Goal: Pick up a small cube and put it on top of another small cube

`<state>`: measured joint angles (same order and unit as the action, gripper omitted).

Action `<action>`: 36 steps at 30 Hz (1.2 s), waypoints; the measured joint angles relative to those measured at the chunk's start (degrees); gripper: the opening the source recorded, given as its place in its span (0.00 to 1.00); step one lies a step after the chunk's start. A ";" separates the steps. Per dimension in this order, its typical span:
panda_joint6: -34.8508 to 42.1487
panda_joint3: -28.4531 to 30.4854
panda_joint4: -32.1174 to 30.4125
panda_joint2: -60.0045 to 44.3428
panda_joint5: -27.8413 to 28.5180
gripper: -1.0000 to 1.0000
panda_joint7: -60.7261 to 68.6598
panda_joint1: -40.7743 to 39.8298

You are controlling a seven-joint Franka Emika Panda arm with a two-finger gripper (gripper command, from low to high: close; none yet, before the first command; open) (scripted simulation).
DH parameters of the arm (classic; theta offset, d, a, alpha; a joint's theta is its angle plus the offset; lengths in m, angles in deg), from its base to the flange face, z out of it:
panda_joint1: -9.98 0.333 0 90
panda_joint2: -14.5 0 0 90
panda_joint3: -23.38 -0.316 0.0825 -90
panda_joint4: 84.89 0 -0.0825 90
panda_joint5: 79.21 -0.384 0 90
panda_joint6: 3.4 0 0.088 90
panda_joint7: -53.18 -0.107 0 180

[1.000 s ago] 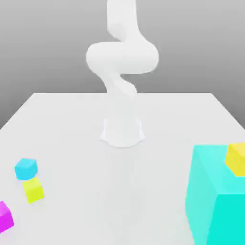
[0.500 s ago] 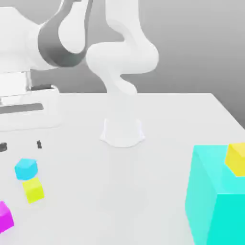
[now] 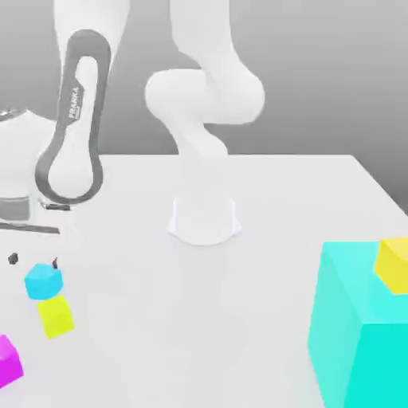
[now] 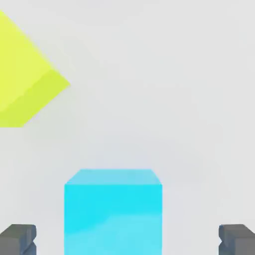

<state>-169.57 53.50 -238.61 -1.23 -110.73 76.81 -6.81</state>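
The small sky-blue cube point(image 3: 43, 280) rests on the white table point(image 3: 263, 199) at the exterior view's left. A lime-yellow cube point(image 3: 56, 315) of about the same size lies just in front of it. My gripper point(image 3: 33, 260) hangs open right above the sky-blue cube, one dark fingertip on each side of its top. In the hand view the sky-blue cube point(image 4: 113, 211) sits between the two grey fingertips point(image 4: 17, 239), with wide gaps on both sides. The lime-yellow cube point(image 4: 25, 74) lies apart from it there.
A magenta cube point(image 3: 8, 360) sits at the near left edge. A huge turquoise block point(image 3: 362, 327) fills the near right corner, with a yellow cube point(image 3: 393, 264) at its top. The arm's white base point(image 3: 204, 219) stands mid-table.
The hand has swung in from the exterior view's left and dropped low. Its open fingertips now sit just above the sky-blue cube. No cube has moved.
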 joint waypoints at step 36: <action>28.58 -8.05 15.19 14.42 22.45 0.00 9.84 33.27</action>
<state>-140.99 45.45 -223.42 13.19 -88.28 86.66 26.46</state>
